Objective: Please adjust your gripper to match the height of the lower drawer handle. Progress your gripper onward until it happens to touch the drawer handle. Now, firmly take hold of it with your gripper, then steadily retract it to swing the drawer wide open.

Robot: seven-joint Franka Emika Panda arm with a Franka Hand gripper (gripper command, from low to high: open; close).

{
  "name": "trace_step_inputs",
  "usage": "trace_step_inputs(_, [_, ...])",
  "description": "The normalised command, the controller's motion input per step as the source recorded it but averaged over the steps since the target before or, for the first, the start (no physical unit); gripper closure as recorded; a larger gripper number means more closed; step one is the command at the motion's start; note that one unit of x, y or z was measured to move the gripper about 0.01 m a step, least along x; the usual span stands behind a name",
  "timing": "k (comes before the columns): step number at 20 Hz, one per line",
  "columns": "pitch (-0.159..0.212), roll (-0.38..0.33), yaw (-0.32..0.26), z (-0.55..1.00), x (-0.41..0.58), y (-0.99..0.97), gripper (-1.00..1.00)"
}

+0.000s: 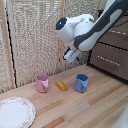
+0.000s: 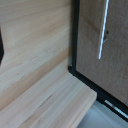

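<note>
A: The lower drawer handle (image 1: 106,59) is a thin, hard metal bar on the drawer (image 1: 109,62), past the bench's (image 1: 95,107) far edge.

B: Slippery?

A: Maybe. Grab its middle. The drawer looks heavy.

B: And the gripper (image 1: 70,56)?

A: It hangs apart from the handle. I can't tell if its fingers are open.

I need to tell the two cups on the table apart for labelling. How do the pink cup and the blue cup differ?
The pink cup is pale pink; the blue cup is mid blue. The pink cup stands toward the exterior view's left, nearer the white plate; the blue cup stands toward the right, nearer the dark drawers. A small orange block lies between them. Both stand upright on the wooden table and look alike in size and shape.
</note>
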Motion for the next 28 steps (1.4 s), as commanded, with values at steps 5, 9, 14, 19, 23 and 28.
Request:
trace_step_inputs(5, [0.0,-0.267,0.098,-0.15,0.0,-0.56,-1.0])
trace_step_inputs(9, [0.0,-0.273,0.096,-0.14,0.0,-0.55,-1.0])
trace_step_inputs(14, [0.0,-0.249,0.104,-0.15,0.0,-0.58,-1.0])
trace_step_inputs(19, [0.0,-0.183,0.133,-0.24,0.021,-0.62,-1.0])
trace_step_inputs(23, [0.0,-0.151,0.133,-0.28,0.005,-0.51,-1.0])
trace_step_inputs(28, [-0.023,-0.16,0.099,-0.24,0.0,-0.38,-1.0])
